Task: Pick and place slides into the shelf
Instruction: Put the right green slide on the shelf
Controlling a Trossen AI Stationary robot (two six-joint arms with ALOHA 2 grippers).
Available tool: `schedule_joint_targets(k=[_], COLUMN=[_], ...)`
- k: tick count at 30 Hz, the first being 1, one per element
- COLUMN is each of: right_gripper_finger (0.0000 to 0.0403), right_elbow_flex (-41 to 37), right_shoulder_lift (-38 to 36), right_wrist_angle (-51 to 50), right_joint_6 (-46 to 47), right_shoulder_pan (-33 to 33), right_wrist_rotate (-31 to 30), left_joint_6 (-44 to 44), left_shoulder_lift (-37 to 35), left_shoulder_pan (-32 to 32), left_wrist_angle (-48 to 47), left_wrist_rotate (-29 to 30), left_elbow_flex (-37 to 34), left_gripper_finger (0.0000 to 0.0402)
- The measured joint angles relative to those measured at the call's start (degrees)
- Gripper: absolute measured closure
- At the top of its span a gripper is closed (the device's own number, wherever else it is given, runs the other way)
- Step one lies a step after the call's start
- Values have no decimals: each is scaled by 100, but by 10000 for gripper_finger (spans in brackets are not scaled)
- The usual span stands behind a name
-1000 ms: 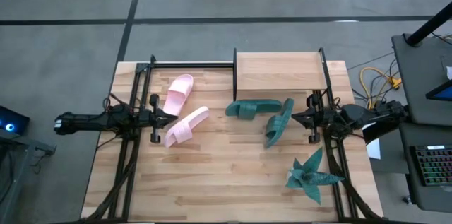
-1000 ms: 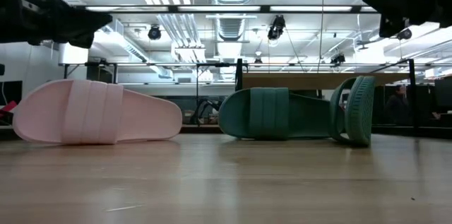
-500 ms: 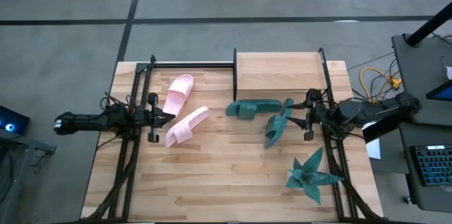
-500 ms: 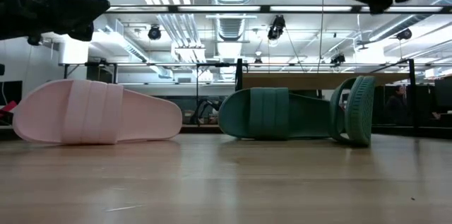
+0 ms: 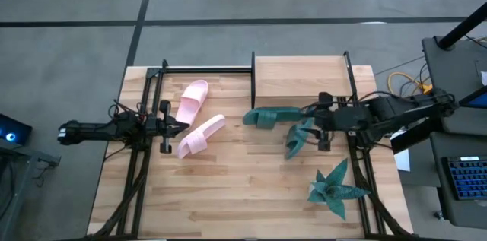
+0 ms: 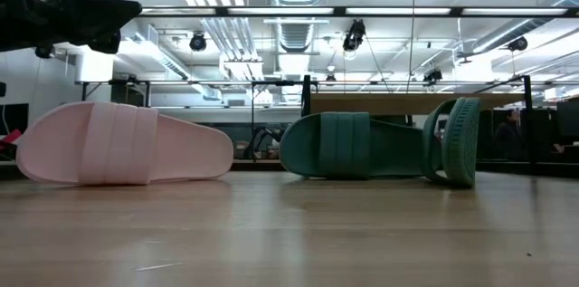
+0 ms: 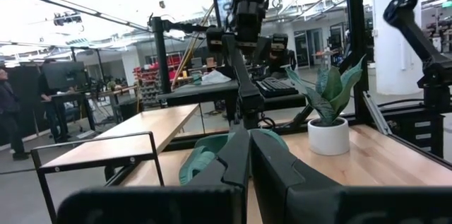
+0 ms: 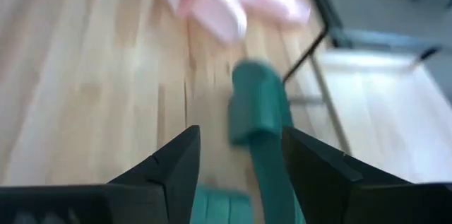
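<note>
Two matte black jointed arms, each end effector point(image 5: 310, 124) with wedge-shaped fingers (loose cables alongside)

no readable text, no labels, no brands, no numbers anywhere

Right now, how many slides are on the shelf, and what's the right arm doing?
Nothing is placed yet: the shelf is bare. All four slides lie on the table: the pink pair and the teal pair. The right gripper is open above the tilted teal slide, holding nothing. The left gripper waits shut beside the pink pair.
</note>
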State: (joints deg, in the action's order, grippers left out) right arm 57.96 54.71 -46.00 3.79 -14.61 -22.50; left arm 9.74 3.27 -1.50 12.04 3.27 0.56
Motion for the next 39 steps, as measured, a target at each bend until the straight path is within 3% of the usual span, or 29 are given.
schedule_joint_targets(k=[5,13,25,39], right_gripper_finger=[221,228,230,252], right_elbow_flex=[728,1479,2411,2830], right_shoulder_lift=[929,2320,4332,5130], right_wrist_angle=[-890,-1278,-2906,-3208], right_joint_6=[302,281,221,-496], right_shoulder_pan=[-2,-20,-39,-39], right_wrist_rotate=[74,955,946,589], left_joint_6=[7,9,2,-1], left_shoulder_lift=[0,7,9,122], left_shoulder_pan=[0,-2,-4,-4], left_wrist_angle=[-1,-5,-64,-64], left_wrist_rotate=[0,0,-2,-2], left_elbow_flex=[0,0,-4,-7], left_gripper_finger=[402,402,402,402])
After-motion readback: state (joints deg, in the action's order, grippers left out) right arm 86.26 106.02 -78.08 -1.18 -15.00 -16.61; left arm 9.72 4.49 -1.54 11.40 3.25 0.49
